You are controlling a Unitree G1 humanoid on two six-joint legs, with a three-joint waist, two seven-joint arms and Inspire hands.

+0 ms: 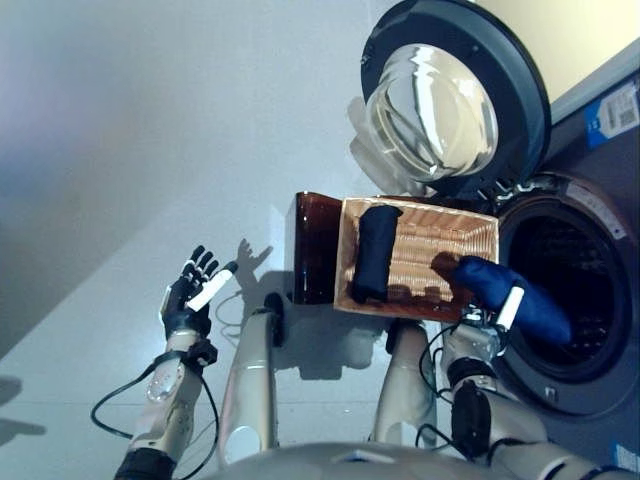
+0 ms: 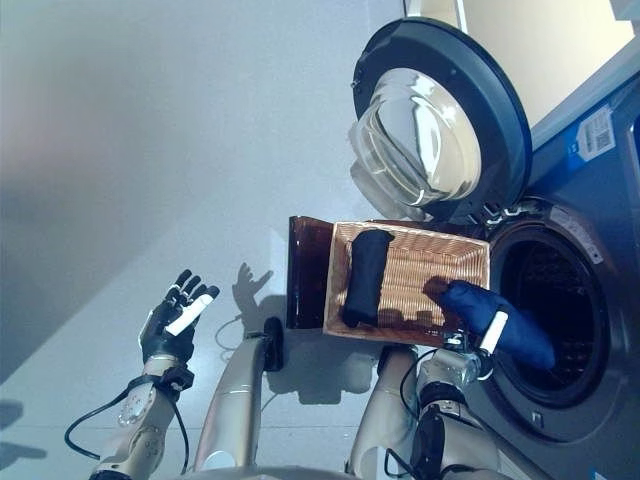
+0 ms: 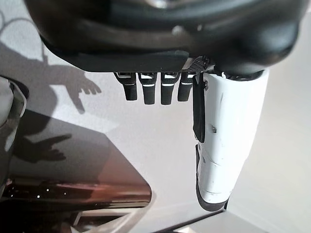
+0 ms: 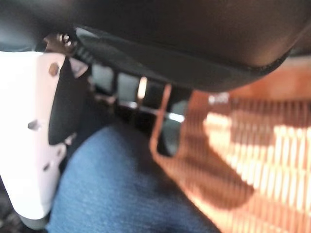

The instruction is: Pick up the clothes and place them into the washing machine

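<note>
A blue garment (image 1: 520, 296) hangs between the wicker basket's (image 1: 420, 210) near corner and the washing machine's open drum (image 1: 575, 290). My right hand (image 1: 487, 322) is under it, shut on the cloth. In the right wrist view the blue cloth (image 4: 121, 189) fills the space past the white thumb (image 4: 29, 131), beside the basket's rim (image 4: 252, 155). A rolled black garment (image 1: 377, 252) lies in the basket's left part. My left hand (image 1: 190, 295) is held open over the floor at the left, holding nothing, with straight fingers (image 3: 155, 87) in its wrist view.
The basket rests on a dark brown box (image 1: 315, 245). The washer's round glass door (image 1: 450, 95) is swung wide open above the basket. Pale grey floor (image 1: 120, 150) spreads to the left.
</note>
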